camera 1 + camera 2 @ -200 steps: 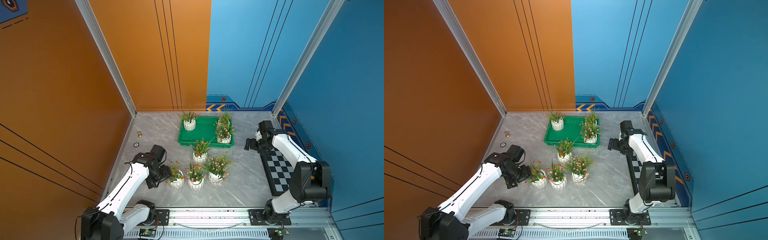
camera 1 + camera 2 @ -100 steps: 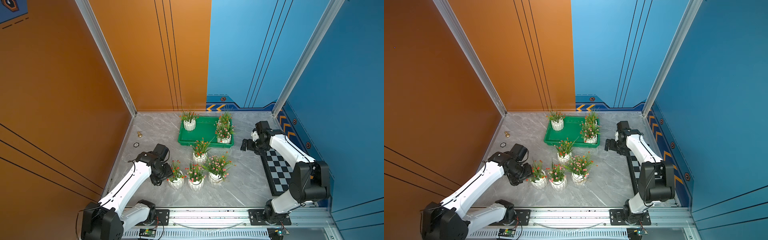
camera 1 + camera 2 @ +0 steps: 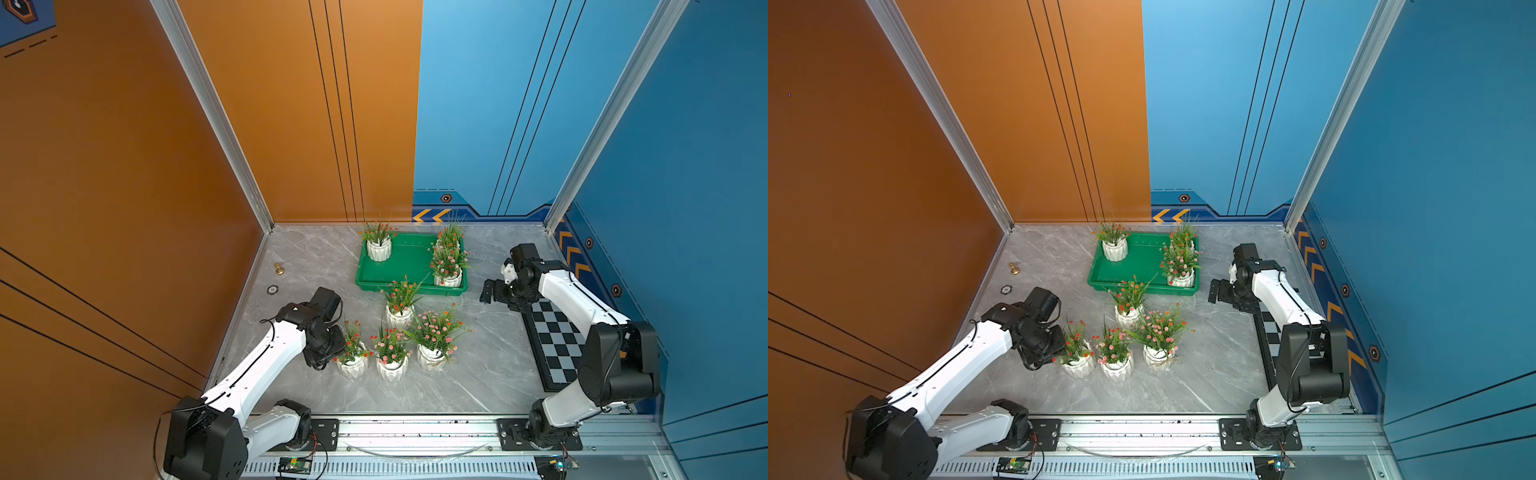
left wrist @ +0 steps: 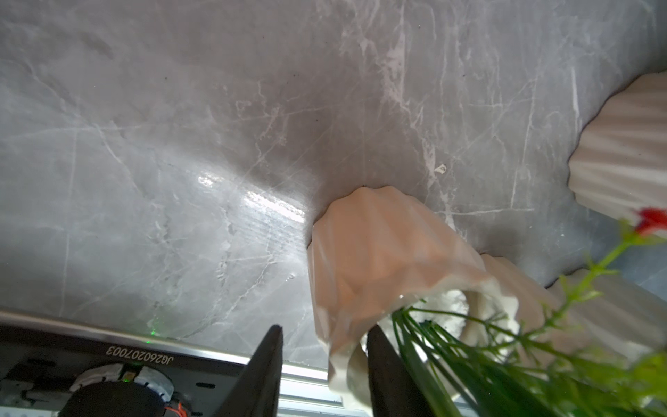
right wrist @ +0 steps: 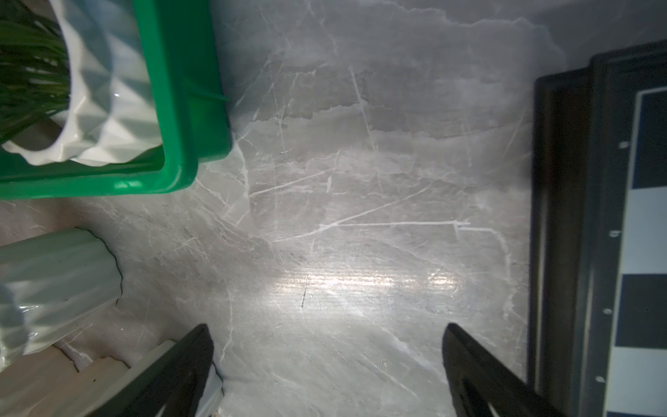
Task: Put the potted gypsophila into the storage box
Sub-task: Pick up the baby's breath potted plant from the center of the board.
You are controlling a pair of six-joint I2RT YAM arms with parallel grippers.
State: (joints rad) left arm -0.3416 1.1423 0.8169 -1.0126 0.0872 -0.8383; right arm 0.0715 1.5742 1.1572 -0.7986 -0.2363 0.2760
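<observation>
Three potted gypsophila stand in the green storage box (image 3: 409, 259), among them one at its far left (image 3: 379, 250) and one at its near right (image 3: 448, 277). Several more stand on the table in front. My left gripper (image 3: 332, 353) (image 4: 325, 328) is at the leftmost pot (image 3: 352, 366) (image 4: 375, 252). Its jaws straddle the rim, one inside among the leaves, the other outside with a gap to the wall. My right gripper (image 3: 488, 291) (image 5: 326, 332) hangs open over bare table beside the box corner (image 5: 187, 108).
A black-and-grey checkered board (image 3: 557, 345) (image 5: 642, 216) lies along the right wall under the right arm. A brass knob (image 3: 279, 269) and a small round disc (image 3: 272, 289) sit near the left wall. Neighbouring pots (image 3: 391, 369) (image 3: 432, 357) crowd the leftmost one.
My left gripper has slid in onto the leftmost pot's rim and its jaws have narrowed. The right gripper has drifted from the board toward the box, still wide.
</observation>
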